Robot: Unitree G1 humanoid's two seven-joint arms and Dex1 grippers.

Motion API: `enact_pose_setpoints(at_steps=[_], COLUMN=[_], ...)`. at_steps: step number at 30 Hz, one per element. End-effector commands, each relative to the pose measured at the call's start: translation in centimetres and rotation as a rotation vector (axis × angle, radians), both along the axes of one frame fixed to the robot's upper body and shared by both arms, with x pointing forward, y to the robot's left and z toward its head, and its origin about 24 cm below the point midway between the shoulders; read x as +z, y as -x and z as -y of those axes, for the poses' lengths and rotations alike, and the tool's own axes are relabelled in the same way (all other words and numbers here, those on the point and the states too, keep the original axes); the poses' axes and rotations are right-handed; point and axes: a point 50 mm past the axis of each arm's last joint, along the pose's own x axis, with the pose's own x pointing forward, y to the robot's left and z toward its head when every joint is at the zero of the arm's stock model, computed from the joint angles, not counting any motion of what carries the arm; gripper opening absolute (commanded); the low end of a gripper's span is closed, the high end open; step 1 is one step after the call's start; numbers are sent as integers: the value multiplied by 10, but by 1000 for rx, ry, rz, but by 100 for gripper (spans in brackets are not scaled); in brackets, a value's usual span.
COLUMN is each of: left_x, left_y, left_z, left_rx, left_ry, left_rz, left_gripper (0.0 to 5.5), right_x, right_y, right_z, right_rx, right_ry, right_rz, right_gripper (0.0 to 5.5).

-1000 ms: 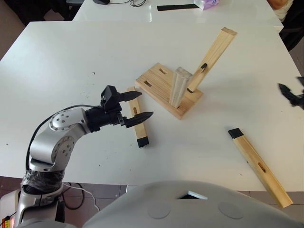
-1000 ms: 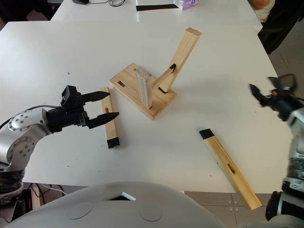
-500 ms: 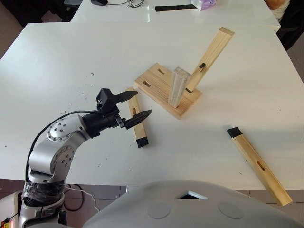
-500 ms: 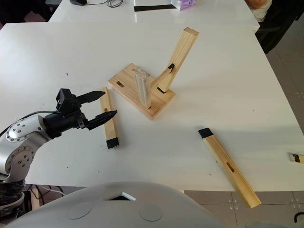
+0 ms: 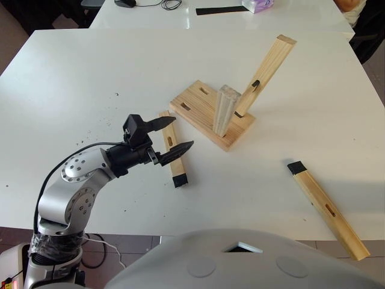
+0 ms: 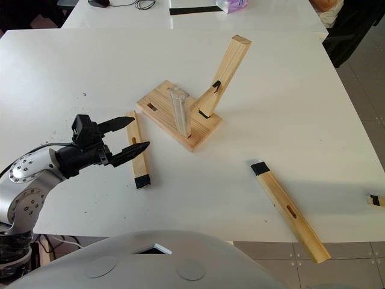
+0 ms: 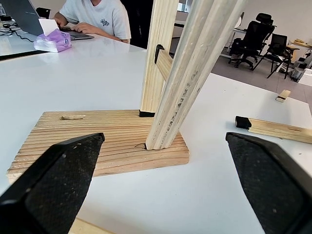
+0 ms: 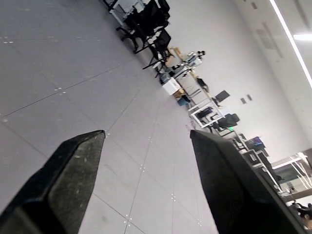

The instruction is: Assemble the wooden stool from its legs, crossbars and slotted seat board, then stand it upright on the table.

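- The left claw hovers wide open above a loose leg lying near left.
- The seat board lies mid-table and holds an upright leg and a tilted leg.
- Another leg lies near right.
- The right claw, partly open, faces the floor.

The right gripper, seen a second earlier beside the table's right edge, swung clear of it and ended up facing the floor. The left gripper drew back slightly above the loose leg, then eased forward again as its arm sank a little.
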Motion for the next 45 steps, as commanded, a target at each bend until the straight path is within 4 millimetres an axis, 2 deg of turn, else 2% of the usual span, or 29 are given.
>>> enact_pose_setpoints(at_steps=[1,8,23,28,31,35,37,41,45], left_x=[5,7,7,7,7,9,9,14,16], left_y=[-2,-4,-3,-1,1,12,19,28,36], left_z=[1,1,0,0,0,-1,-2,-5,-5], left_rx=[-31,-53,-62,-63,-58,-21,7,55,92], left_ry=[-10,-13,-11,-12,-11,4,7,23,33], left_rz=[10,9,5,3,2,2,0,11,12], left_gripper=[462,462,462,462,462,462,462,462,462], right_x=[-24,-32,-37,-43,-35,-5,4,-9,-22], right_y=[-9,-39,-38,-43,-48,-84,-100,-112,-115], right_z=[-9,-16,-18,-21,-19,-24,-31,-53,-65], right_rx=[49,164,165,198,240,505,646,900,1019], right_ry=[-87,-114,-128,-164,-151,-110,-113,-314,-585], right_rz=[-8,13,-9,-14,11,245,307,389,430], right_gripper=[321,321,321,321,321,321,321,321,293])
